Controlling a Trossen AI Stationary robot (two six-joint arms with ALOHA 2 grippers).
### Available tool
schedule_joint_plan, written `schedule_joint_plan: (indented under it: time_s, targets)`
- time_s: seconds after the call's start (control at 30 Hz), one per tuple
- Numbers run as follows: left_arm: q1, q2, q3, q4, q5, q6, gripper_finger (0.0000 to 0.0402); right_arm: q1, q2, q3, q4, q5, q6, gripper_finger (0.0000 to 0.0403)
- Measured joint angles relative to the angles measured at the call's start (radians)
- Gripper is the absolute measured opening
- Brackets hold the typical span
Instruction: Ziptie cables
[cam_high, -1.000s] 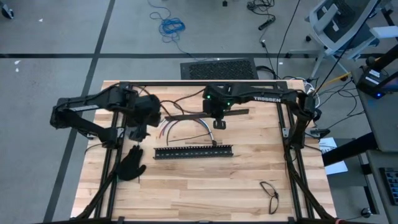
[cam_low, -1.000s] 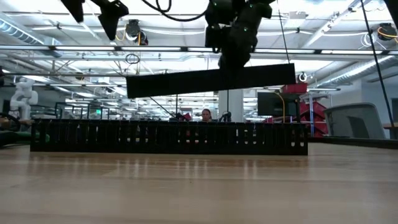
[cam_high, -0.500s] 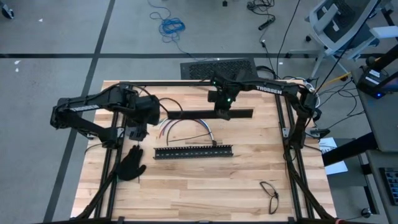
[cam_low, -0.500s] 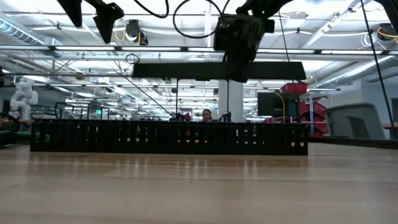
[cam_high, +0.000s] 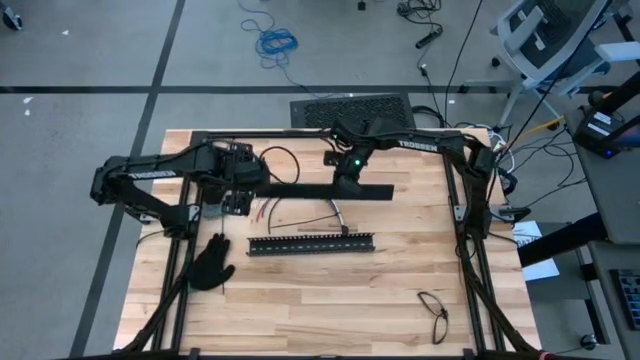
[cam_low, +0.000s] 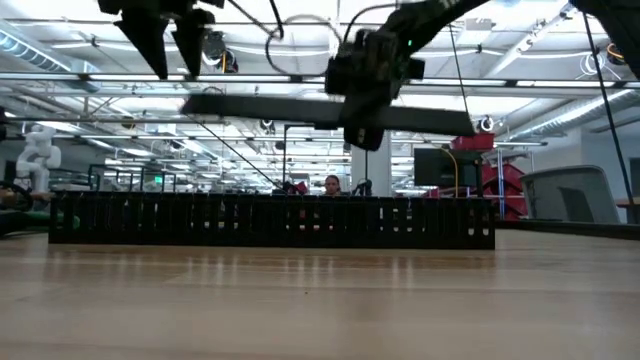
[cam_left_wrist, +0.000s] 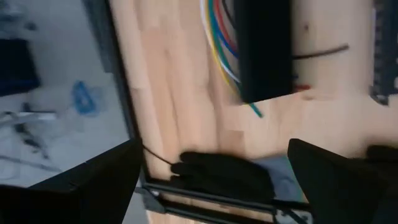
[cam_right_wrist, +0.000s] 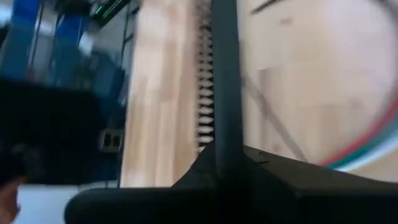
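Two black bars: one (cam_high: 325, 191) clamped aloft in right gripper (cam_high: 348, 178), masking most of cables (cam_high: 300, 206) beneath; slotted other (cam_high: 311, 243) flat nearer front. Left gripper (cam_high: 232, 196) spread wide, empty, beside cables. Black glove (cam_high: 211, 263) near left edge. Zipties indistinguishable.

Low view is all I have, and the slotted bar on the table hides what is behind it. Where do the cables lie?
Observer: The cables lie on the table behind the slotted bar, partly under the lifted flat bar.
Operator: Which arm holds the flat bar?
Observer: The right gripper, shut on it, right of its middle.
Operator: And the left gripper?
Observer: The left gripper is open by the flat bar's other end, holding nothing.
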Motion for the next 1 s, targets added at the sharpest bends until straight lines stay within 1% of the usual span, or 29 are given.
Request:
schedule_joint_plan:
  time_s: [0.1, 0.17, 0.23, 0.33, 0.4, 0.43, 0.5, 0.53, 0.6, 0.7, 0.87, 1.0]
  targets:
    - [-0.064, -0.001, 0.007, 0.002, -0.104, -0.04, 0.0395, -0.033, 0.026, -0.001, 0.085, -0.007, 0.108, 0.0]
    - [-0.098, -0.003, 0.007, 0.008, -0.183, -0.044, 0.0395, -0.051, 0.04, 0.0, 0.131, -0.054, 0.18, 0.0]
    - [-0.12, -0.005, 0.007, 0.027, -0.226, -0.043, 0.0395, -0.063, 0.063, 0.0, 0.141, -0.101, 0.246, 0.0]
    - [-0.119, -0.005, -0.017, 0.086, -0.266, -0.005, 0.0395, -0.068, 0.084, -0.001, 0.159, -0.171, 0.302, 0.0]
    - [-0.103, -0.005, -0.041, 0.108, -0.265, 0.015, 0.0395, -0.059, 0.079, -0.001, 0.17, -0.178, 0.309, 0.0]
    - [-0.093, -0.005, -0.052, 0.123, -0.246, 0.018, 0.0395, -0.053, 0.079, 0.0, 0.18, -0.183, 0.309, 0.0]
    - [-0.078, -0.005, -0.08, 0.156, -0.176, 0.035, 0.0395, -0.043, 0.079, 0.0, 0.203, -0.184, 0.325, 0.0]
    - [-0.075, -0.005, -0.096, 0.169, -0.165, 0.04, 0.0395, -0.039, 0.078, 0.0, 0.225, -0.185, 0.336, 0.0]
    - [-0.064, -0.004, -0.12, 0.174, -0.172, 0.06, 0.0395, -0.035, 0.074, 0.0, 0.275, -0.204, 0.364, 0.0]
    - [-0.052, -0.005, -0.127, 0.165, -0.19, 0.043, 0.0395, -0.034, 0.07, 0.0, 0.31, -0.23, 0.386, 0.0]
    - [-0.047, -0.005, -0.127, 0.168, -0.218, 0.014, 0.0395, -0.032, 0.07, 0.0, 0.317, -0.238, 0.398, 0.0]
    - [-0.027, -0.005, -0.127, 0.158, -0.223, 0.013, 0.0395, -0.025, 0.068, 0.0, 0.326, -0.27, 0.396, 0.0]
